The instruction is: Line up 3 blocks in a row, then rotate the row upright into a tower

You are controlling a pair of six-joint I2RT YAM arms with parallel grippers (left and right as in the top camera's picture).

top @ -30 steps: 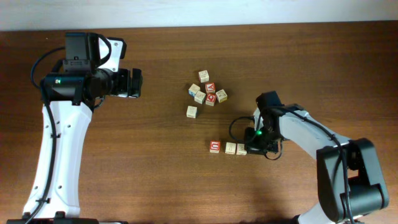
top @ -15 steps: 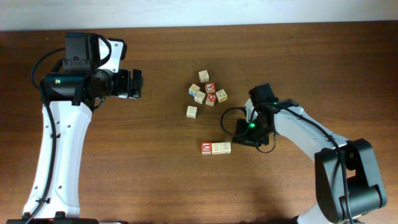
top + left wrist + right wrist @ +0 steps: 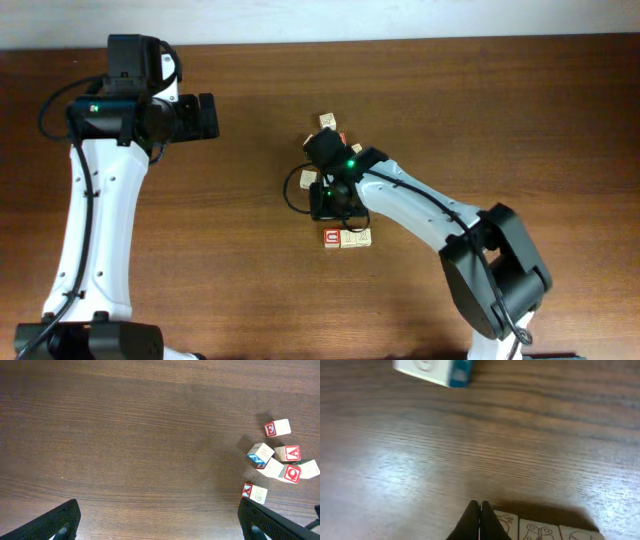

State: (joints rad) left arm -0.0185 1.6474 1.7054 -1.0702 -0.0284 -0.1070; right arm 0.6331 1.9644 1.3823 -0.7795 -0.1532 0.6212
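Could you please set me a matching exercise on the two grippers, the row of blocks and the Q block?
Things:
1. left gripper
2. right gripper
3. row of three blocks
4. Q block

States or places:
A. in the loose cluster, red face up
B. shut, fingertips together
C. lying close to the right arm's fingertips
D. open wide over bare wood

Pairs: 1-D, 2-B, 3-C, 4-A

white arms (image 3: 85, 230), black joints (image 3: 120, 115), green lights (image 3: 352, 163)
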